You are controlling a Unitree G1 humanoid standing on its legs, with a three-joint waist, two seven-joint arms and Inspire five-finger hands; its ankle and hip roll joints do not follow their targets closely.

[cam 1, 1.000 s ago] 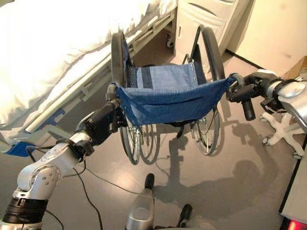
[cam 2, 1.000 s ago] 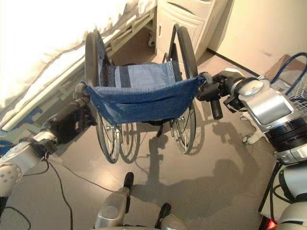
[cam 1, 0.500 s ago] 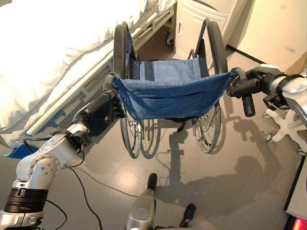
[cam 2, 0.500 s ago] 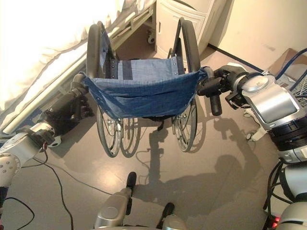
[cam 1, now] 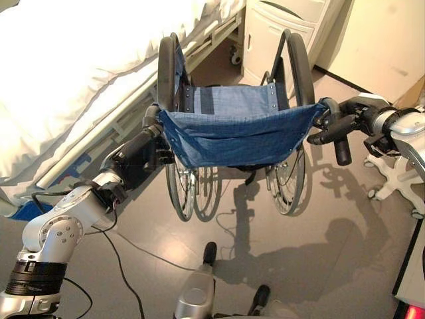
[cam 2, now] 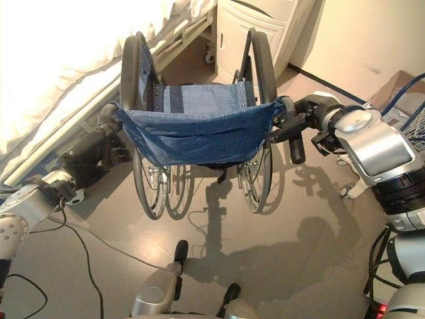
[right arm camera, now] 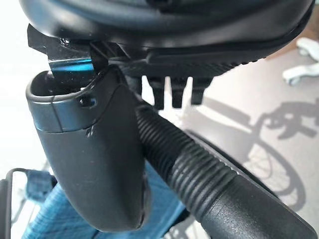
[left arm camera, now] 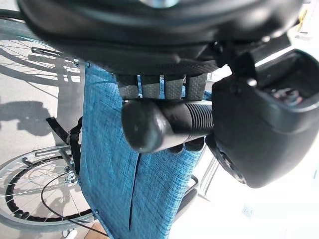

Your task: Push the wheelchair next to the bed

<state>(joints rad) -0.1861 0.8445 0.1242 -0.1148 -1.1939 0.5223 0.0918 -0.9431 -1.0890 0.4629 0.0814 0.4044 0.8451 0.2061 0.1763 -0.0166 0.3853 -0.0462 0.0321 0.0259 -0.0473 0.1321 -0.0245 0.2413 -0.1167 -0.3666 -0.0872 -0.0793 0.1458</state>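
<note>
The wheelchair (cam 1: 236,133) has a blue cloth back and black tyres. It stands close alongside the white bed (cam 1: 66,80), facing away from me. My left hand (cam 1: 133,163) is on the left push handle (left arm camera: 164,124). Its fingers lie over the ribbed grip and its thumb (left arm camera: 259,124) presses the other side. My right hand (cam 1: 362,119) is at the right push handle (cam 1: 342,149). Its fingers (cam 1: 325,133) are stretched out straight towards the chair's back. In the right wrist view the ribbed grip (right arm camera: 199,174) runs beside the thumb (right arm camera: 94,159).
The bed's metal side rail (cam 1: 126,113) runs just left of the chair's left wheel. A white cabinet (cam 1: 279,33) stands right in front of the chair. A white wheeled base (cam 1: 392,179) sits on the grey floor at the right.
My right hand's fingers have straightened out from their curl round the right handle. The wheelchair rolled a little forward over the last second; the left hand keeps its hold.
</note>
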